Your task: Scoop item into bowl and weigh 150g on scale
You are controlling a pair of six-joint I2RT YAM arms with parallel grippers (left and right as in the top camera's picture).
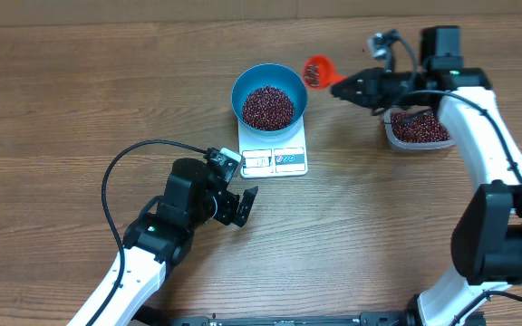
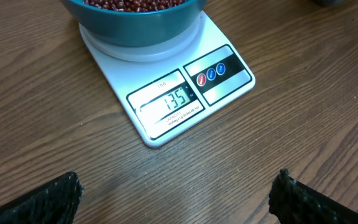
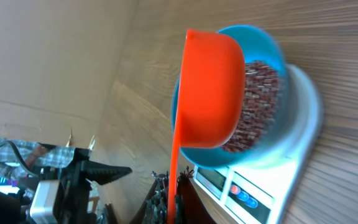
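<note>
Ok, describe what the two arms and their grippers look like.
Both arms have glossy white curved links with black joint housings. The left arm carries a looping black cable; the left gripper is black with rough-textured fingers. The right arm ends in the black right gripper.

Open left, crowded right
Bare table (image 1: 80, 100) lies open left of the bowl (image 1: 242, 83) and scale (image 1: 275, 160). The orange scoop (image 1: 316, 71) hangs at the bowl's right rim, with the right arm (image 1: 478, 118) and clear tub (image 1: 417, 147) beyond. The left gripper (image 1: 232, 192) sits near the scale's front.
</note>
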